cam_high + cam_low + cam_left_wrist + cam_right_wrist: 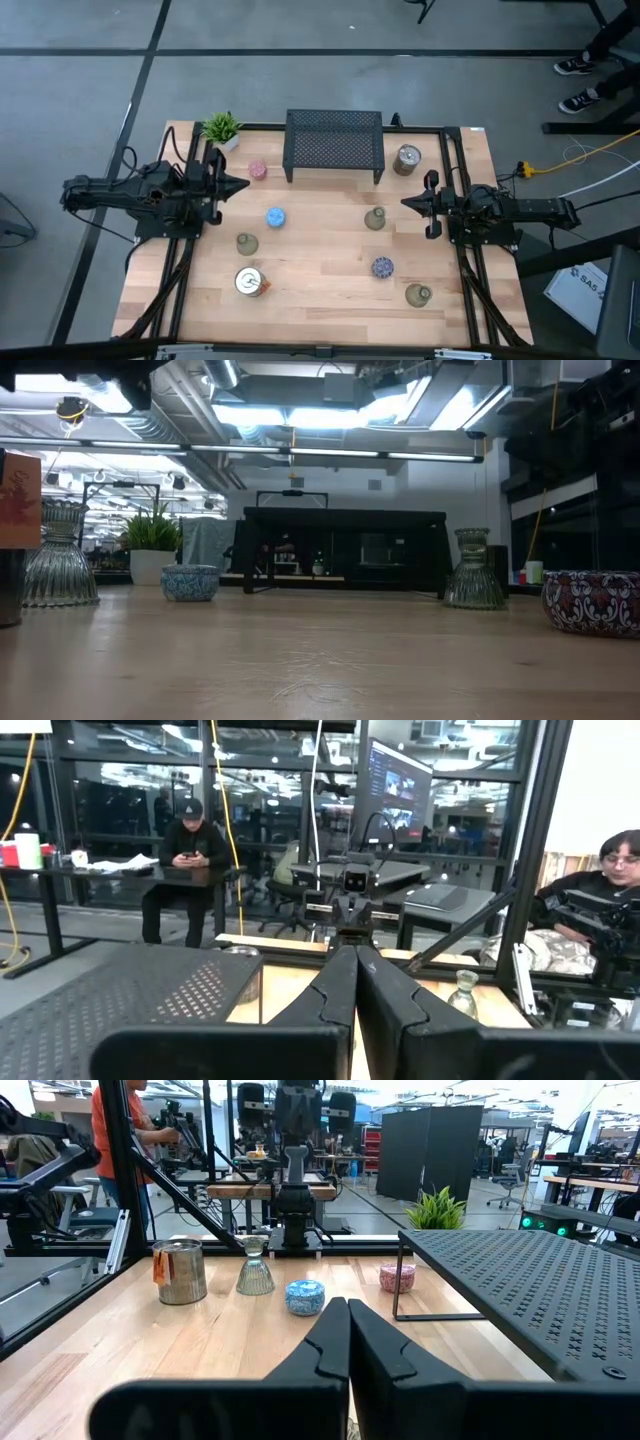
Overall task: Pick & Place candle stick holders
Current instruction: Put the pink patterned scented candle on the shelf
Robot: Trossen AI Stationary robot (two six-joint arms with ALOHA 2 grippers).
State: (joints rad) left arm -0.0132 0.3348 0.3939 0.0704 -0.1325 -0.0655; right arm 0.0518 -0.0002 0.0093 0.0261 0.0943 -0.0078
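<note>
Eight small candle stick holders scattered on the bench (pixel 320 290), none under the black mesh rack (pixel 335 145) at twelve o'clock. Pink holder (pixel 258 171) at about eleven, beside the potted plant (pixel 222 128); light blue holder (pixel 276 217) near centre-left; olive glass holder (pixel 247 243) at eight; shiny silver holder (pixel 248 282) at seven. Second silver holder (pixel 406 159) at one o'clock; second olive glass holder (pixel 375 219) at three; speckled dark blue holder (pixel 382 267) at five; third olive holder (pixel 418 294) lower still at five.

Left claw (pixel 240 184) at nine o'clock, fingers pressed together, nothing held. Right claw (pixel 408 203) at three o'clock, likewise pinched together and empty.

Handling, by judgement: glass ones likely heavy for their size, rigid, slick and breakable; best taken at the narrow waist above the flared foot. Silver ones look thin and slippery; across the body, gently. Ceramic bowls stiff, chippable; across the outer wall or over the rim.
</note>
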